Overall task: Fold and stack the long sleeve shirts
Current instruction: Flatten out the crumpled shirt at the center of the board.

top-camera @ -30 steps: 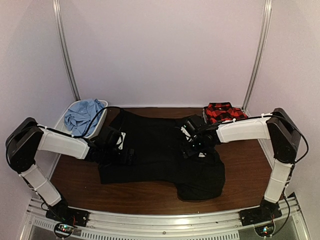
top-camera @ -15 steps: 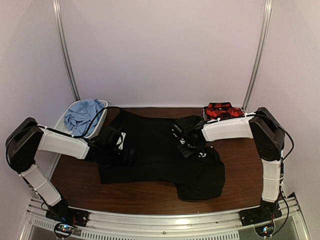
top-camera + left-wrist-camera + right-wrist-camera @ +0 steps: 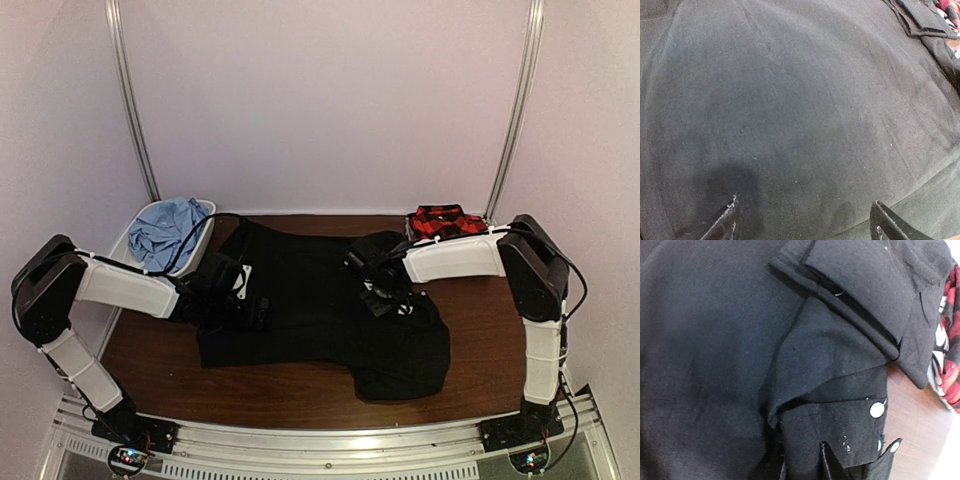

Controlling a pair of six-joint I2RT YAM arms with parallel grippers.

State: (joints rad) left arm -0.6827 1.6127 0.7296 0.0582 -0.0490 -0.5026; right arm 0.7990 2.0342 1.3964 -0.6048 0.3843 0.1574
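A black long sleeve shirt (image 3: 310, 300) lies spread across the wooden table (image 3: 480, 340), its right side bunched up. My left gripper (image 3: 250, 310) rests low over the shirt's left part, and in the left wrist view my left gripper (image 3: 805, 206) stands open with flat black cloth (image 3: 790, 110) under it. My right gripper (image 3: 385, 295) is at the shirt's upper right. Seen from the right wrist, the right gripper (image 3: 802, 462) is shut on a fold of the black placket beside a white button (image 3: 877, 410). The red-and-black plaid shirt (image 3: 445, 222) lies at the back right. The light blue shirt (image 3: 165, 228) is at the back left.
The light blue shirt sits in a white bin (image 3: 205, 240) at the table's back left corner. White walls and metal rails (image 3: 130, 100) close in the back and sides. Bare wood (image 3: 912, 435) shows to the right of the black shirt, near the plaid cloth (image 3: 950, 355).
My right arm has shifted left over the shirt's upper right, and its jaws have closed on the black cloth. The left arm has not moved.
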